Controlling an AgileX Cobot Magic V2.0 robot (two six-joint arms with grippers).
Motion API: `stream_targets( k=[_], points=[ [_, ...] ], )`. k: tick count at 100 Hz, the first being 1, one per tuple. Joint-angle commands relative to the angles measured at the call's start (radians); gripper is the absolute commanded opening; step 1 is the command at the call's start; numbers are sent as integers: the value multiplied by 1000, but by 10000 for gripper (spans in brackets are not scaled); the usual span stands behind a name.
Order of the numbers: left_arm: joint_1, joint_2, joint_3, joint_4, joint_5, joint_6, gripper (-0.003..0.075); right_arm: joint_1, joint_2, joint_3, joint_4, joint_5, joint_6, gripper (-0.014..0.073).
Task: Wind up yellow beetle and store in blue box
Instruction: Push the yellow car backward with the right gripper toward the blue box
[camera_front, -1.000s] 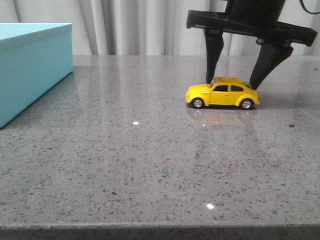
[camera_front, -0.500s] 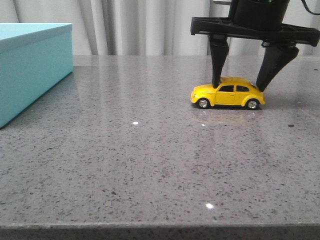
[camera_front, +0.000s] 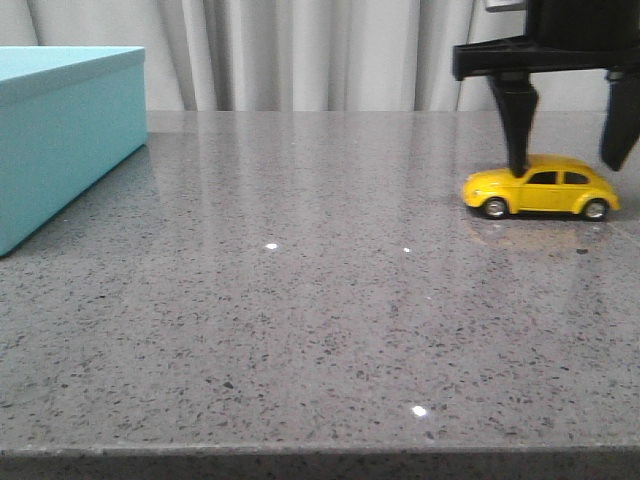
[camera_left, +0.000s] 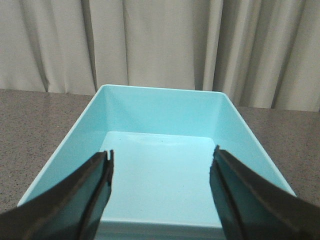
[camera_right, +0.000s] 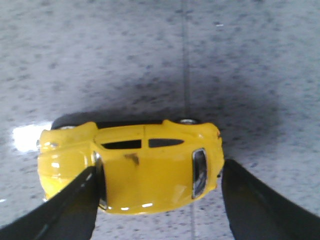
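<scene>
The yellow beetle (camera_front: 540, 190) stands on its wheels at the far right of the grey table, nose to the left. My right gripper (camera_front: 568, 165) comes down over it, open, its fingers straddling the car lengthwise. In the right wrist view the beetle (camera_right: 130, 170) lies between the fingers: one finger (camera_right: 75, 200) touches the windscreen, the other stands a little clear of the rear, with the gripper (camera_right: 159, 172) over the roof. The blue box (camera_front: 70, 130) stands at the far left. My left gripper (camera_left: 161, 152) is held level, part open and empty, pointing toward the box from in front of it.
The speckled grey table (camera_front: 300, 300) stretches between box and car, its front edge low in the front view. A pale curtain (camera_front: 300, 50) hangs behind the table. The car sits close to the front view's right border.
The right gripper has moved to the right across the table, and the beetle has rolled to the right with it, still between the fingers. The box has not moved.
</scene>
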Motion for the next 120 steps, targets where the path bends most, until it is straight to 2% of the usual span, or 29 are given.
stream_targets(
  k=[1,18,41,67,93,120],
  points=[
    [-2,16,-36,-11,-80,1,417,-25,-35,-18,-109,76,-3,517],
    [-2,16,-36,-11,-80,1,417,-34,-42,-18,-136,97,-3,517],
    [-2,16,-36,-11,-98,1,388,11,-182,-18,-115,-18,-5,517],
    [-2,16,-36,-11,-139,1,388,64,-323,-6,-112,-73,-22,517],
    [-2,16,-36,-11,-144,1,388,65,-462,227,-86,-258,-22,517],
    [-2,27,-45,-11,-65,3,388,65,-587,408,-60,-384,-22,517]
  ],
)
